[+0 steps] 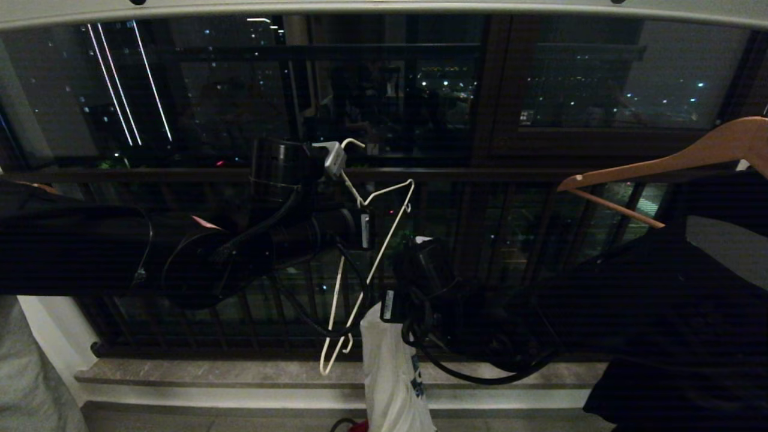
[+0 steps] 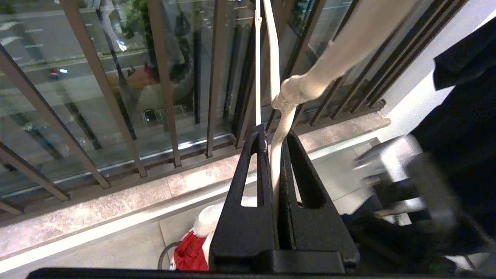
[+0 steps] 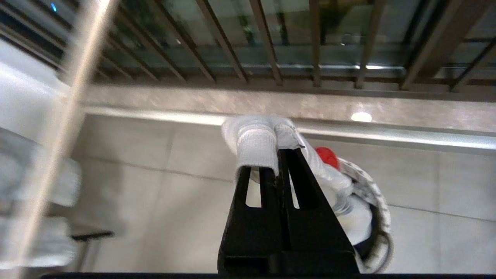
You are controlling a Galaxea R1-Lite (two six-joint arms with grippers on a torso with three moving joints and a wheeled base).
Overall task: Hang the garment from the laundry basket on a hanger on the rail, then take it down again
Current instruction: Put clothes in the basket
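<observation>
The T-shirt (image 1: pixel 393 372) hung pinched in the right gripper (image 3: pixel 279 149); the left gripper (image 2: pixel 273 153) clamped the wire hanger (image 1: pixel 375 252). Threading the hanger into the collar seemingly came next.

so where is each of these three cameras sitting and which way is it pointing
Head view: on the robot's head, facing forward at the dark window, rail overhead; both black arms show, with the white wire hanger and white T-shirt.
Left wrist view: behind the left gripper, which is shut on the hanger, facing the balcony railing and sill.
Right wrist view: behind the right gripper, shut on the T-shirt, looking down at the laundry basket.
Shared: both wrist views show the railing and the red cloth.
</observation>
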